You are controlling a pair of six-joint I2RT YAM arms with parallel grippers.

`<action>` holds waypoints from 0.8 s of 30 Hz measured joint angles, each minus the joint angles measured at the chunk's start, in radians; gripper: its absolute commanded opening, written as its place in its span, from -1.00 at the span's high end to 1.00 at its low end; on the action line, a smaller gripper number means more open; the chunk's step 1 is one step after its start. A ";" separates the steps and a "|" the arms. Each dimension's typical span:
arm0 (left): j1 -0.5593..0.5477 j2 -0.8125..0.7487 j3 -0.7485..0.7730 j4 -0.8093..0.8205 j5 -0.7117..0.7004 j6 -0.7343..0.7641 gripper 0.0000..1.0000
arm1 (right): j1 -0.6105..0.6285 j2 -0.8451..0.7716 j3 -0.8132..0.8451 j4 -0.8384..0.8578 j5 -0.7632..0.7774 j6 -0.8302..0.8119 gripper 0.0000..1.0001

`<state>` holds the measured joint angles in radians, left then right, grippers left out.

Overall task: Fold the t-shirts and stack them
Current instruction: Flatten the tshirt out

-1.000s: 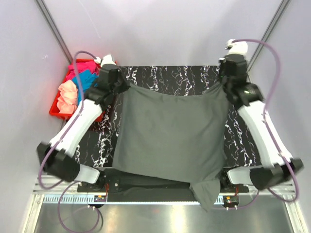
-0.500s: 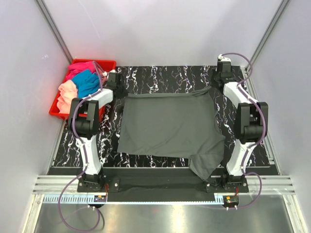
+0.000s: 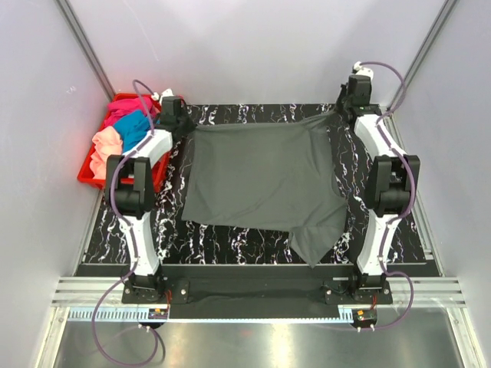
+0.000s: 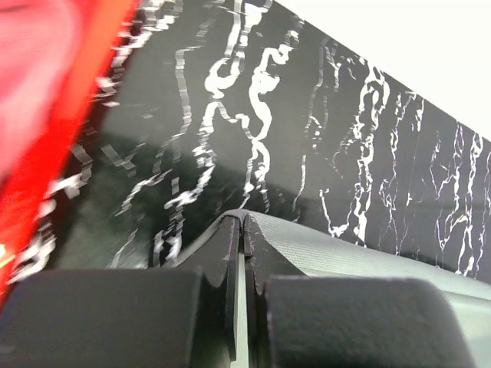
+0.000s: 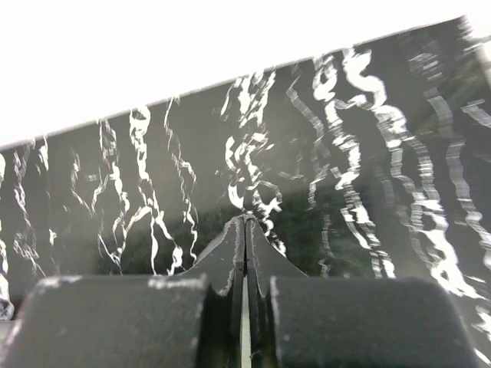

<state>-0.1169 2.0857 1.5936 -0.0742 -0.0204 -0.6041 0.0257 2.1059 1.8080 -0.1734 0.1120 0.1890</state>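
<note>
- Grey t-shirt lies spread on bench, its far corners lifted.
- Left gripper is closed, pinching its hem.
- Right gripper is closed. Cloth is indistinct in the wrist view; the top view shows the corner held.
- Other t-shirts sit in red crate, partly behind left arm.

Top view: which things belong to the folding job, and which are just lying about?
Job: grey shirt, pinched at its far corners by the left gripper and right gripper; pink shirt, blue shirt and peach shirt, heaped in the red crate.
Lying about: red crate, marbled table.
</note>
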 measured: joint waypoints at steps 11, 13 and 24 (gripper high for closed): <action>-0.011 -0.509 -0.078 -0.079 -0.025 0.009 1.00 | 0.001 -0.496 0.037 -0.223 0.126 0.002 1.00; -0.026 -0.652 -0.075 -0.098 -0.034 0.028 1.00 | 0.001 -0.629 0.056 -0.279 0.105 0.023 1.00; -0.267 -1.207 -0.057 -0.302 -0.162 0.108 1.00 | 0.000 -1.265 0.183 -0.603 -0.009 0.052 1.00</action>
<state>-0.3836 0.8791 1.5364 -0.3763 -0.1825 -0.4965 0.0254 0.8413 1.9911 -0.7769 0.1028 0.2413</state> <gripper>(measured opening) 0.022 0.011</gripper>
